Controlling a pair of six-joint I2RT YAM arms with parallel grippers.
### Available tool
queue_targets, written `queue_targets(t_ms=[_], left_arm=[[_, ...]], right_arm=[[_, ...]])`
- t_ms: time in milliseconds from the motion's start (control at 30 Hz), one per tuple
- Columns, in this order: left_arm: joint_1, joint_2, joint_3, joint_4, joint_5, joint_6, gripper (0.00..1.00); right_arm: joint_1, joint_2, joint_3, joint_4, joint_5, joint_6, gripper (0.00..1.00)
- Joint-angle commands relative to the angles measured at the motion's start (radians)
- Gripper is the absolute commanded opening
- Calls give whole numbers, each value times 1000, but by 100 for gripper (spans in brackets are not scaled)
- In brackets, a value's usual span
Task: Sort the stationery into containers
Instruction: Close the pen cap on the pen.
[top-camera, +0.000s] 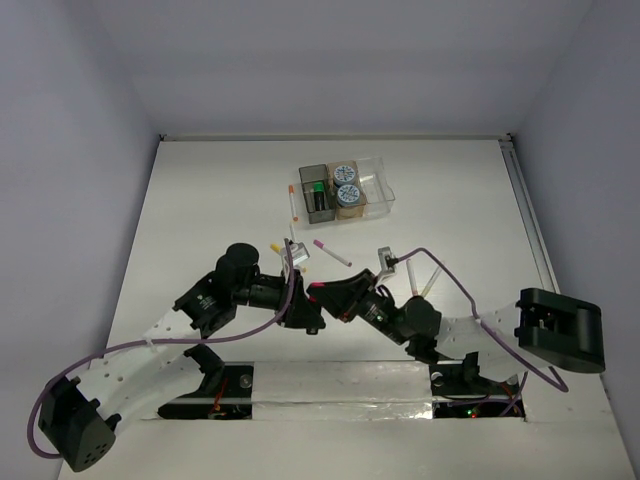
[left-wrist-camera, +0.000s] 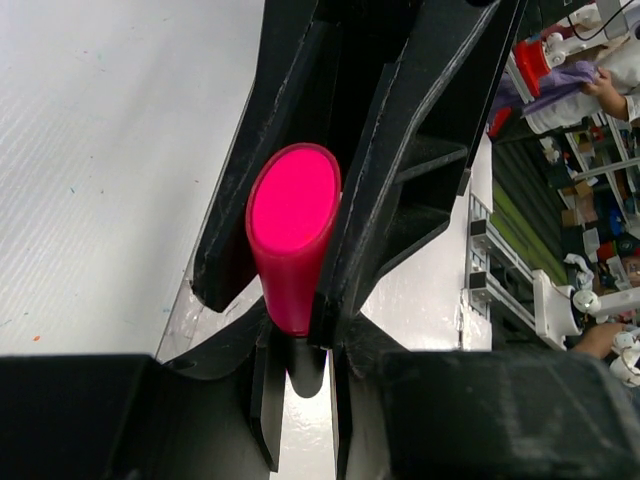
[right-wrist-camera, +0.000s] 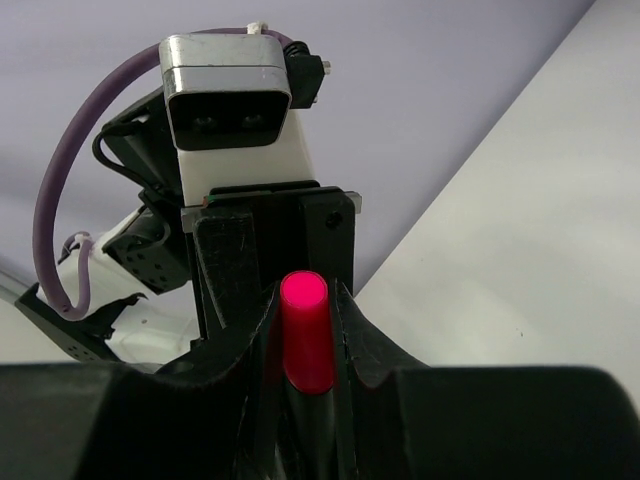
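My left gripper (top-camera: 303, 303) and right gripper (top-camera: 327, 298) meet tip to tip over the near middle of the table. Both are shut on one short black marker with a magenta cap (top-camera: 316, 289). In the left wrist view the cap (left-wrist-camera: 293, 230) stands between black fingers, above my left gripper (left-wrist-camera: 303, 345). In the right wrist view my right gripper (right-wrist-camera: 306, 312) squeezes the cap (right-wrist-camera: 306, 345). The joined bins stand at the back: dark grey (top-camera: 316, 200), amber (top-camera: 349, 209) holding two tape rolls (top-camera: 346, 173), and clear (top-camera: 378, 185). A green-capped black marker lies in the grey bin.
Loose white pens lie on the table: one orange-capped (top-camera: 292, 201) left of the bins, one pink-capped (top-camera: 332, 251), two yellow-capped (top-camera: 300, 256) near my left arm, and two (top-camera: 422, 281) by my right arm. Purple cables loop off both wrists.
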Motion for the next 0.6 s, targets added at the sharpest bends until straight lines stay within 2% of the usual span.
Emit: queue_targets(t_ms=[0, 233, 333, 400, 567], left_arm=[[97, -36, 235, 690, -349, 8, 0], [97, -62, 148, 741, -337, -38, 0], [97, -65, 125, 756, -324, -54, 0], [97, -59, 105, 788, -312, -77, 0], [97, -12, 23, 913, -282, -149, 0]], right_arm=[[213, 54, -125, -591, -435, 31, 0], [213, -100, -82, -695, -300, -18, 0], [213, -149, -79, -712, -196, -7, 0], [213, -192, -73, -735, -127, -5, 0], [192, -243, -53, -776, -79, -38, 0]])
